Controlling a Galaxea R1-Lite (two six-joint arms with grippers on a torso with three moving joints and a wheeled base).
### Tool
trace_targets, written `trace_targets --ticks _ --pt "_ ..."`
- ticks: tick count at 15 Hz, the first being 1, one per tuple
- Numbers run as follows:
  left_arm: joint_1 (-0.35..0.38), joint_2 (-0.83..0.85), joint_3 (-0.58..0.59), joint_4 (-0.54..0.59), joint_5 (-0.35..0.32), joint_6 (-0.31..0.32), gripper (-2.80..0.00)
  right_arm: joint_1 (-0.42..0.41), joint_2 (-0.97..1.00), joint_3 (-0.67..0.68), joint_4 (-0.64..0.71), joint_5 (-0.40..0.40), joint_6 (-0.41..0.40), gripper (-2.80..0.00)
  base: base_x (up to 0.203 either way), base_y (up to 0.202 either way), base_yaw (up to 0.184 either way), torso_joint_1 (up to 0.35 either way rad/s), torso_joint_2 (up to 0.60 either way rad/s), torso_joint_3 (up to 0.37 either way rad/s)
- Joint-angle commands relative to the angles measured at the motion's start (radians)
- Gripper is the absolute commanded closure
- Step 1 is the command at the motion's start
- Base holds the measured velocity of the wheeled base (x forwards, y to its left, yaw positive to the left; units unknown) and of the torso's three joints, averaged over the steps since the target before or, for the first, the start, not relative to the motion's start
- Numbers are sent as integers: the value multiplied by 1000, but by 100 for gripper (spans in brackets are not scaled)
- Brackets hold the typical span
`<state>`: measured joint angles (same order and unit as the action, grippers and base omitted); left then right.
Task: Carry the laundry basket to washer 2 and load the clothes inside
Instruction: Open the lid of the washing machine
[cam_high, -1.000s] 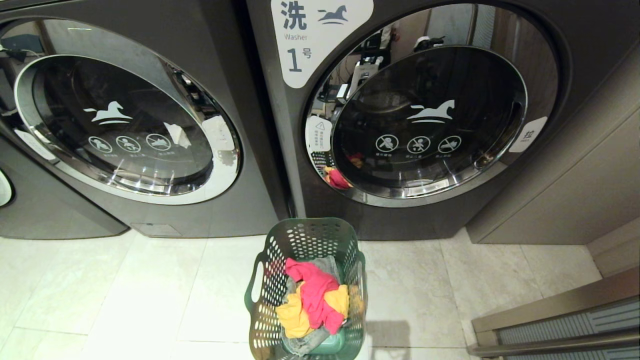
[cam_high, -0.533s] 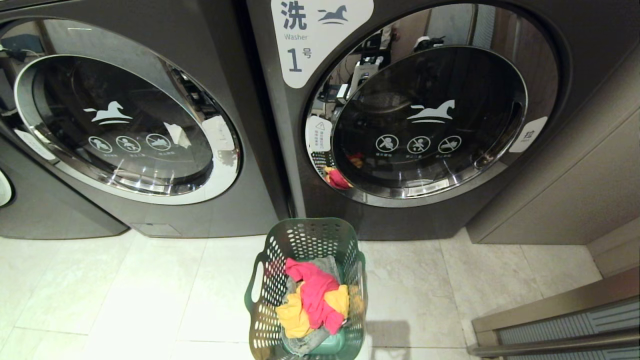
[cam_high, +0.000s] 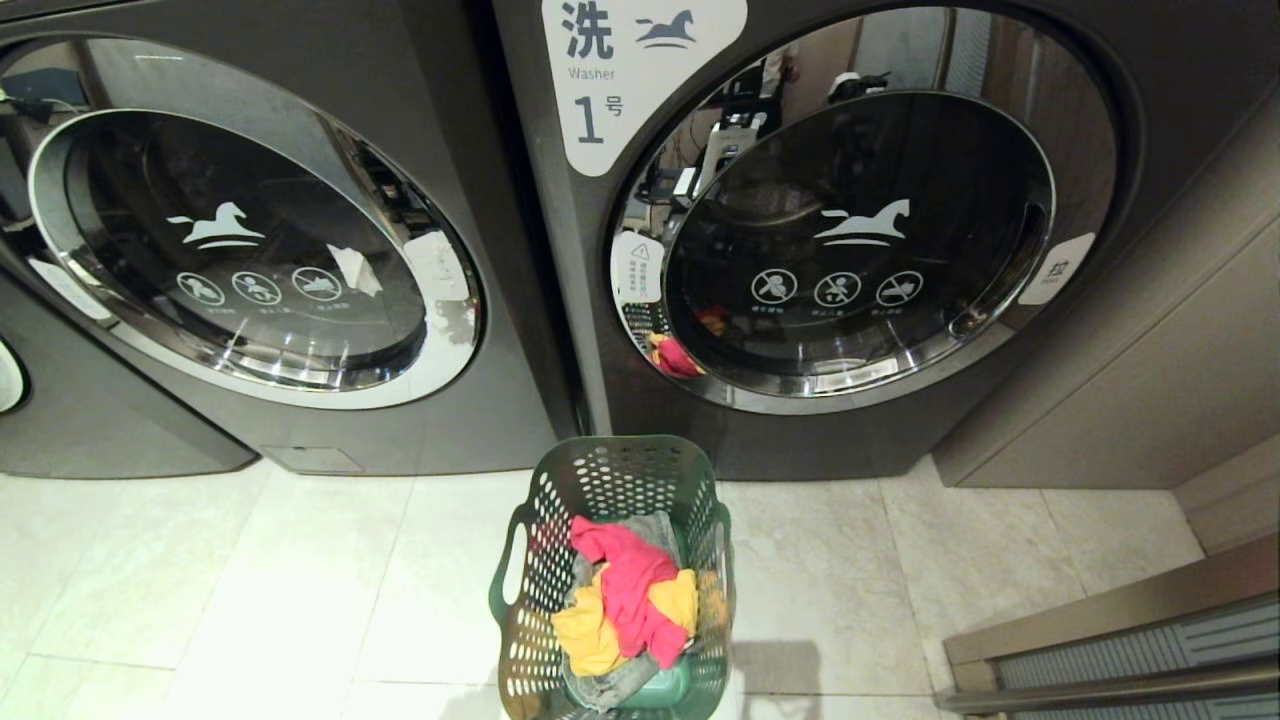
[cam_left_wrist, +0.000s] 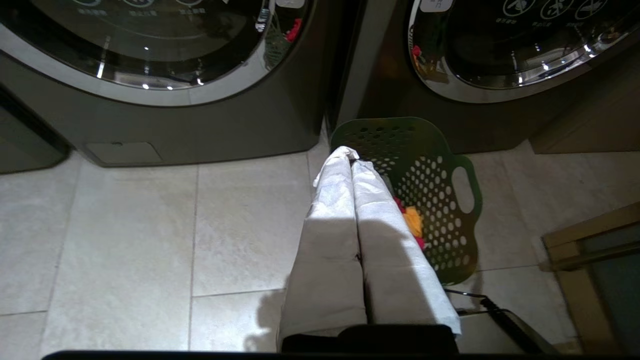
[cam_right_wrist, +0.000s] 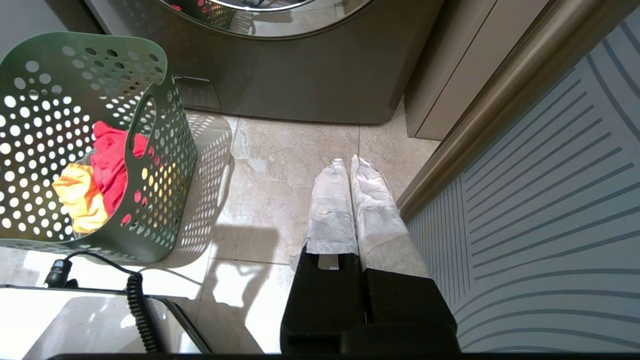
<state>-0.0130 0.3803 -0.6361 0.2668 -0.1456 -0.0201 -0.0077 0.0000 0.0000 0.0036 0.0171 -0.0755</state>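
Basket (cam_high: 612, 580): one; washers: two; tools: two.

Before me stands the dark grey washer marked "1" (cam_high: 860, 240), its chrome-rimmed door closed, at the back edge of the pale tiled floor (cam_high: 250, 600). I see a beige panel (cam_high: 1150, 380) beside it on the right, and a bronze threshold strip (cam_high: 1100, 620) along the floor's right edge.

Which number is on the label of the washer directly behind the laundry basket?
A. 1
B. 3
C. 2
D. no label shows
A: in the head view the white label on the washer behind the laundry basket reads 1.
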Motion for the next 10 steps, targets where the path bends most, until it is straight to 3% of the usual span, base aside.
trace_targets --ticks 1,2,3,6,10 --pt "-1 321 -56 -57 -30 -83 0 0 0 0 -1 0 -1 0 0 0 0 0 0 0" --pt "-1 425 -51 -114 -48 -132 0 0 1 0 -1 0 0 0 0 0 0 0 0 0" --pt "-1 526 -33 -191 -66 -173 -280 0 1 0 -1 0 0 0 0 0 0 0 0 0" --pt "-2 793 61 -495 -103 -241 -280 0 0 0 -1 0 0 0 0 0 0 0 0 0" --pt "2 1076 119 -861 -171 -270 -280 0 0 0 -2 -5 64 0 0 0 0 0 0 0"
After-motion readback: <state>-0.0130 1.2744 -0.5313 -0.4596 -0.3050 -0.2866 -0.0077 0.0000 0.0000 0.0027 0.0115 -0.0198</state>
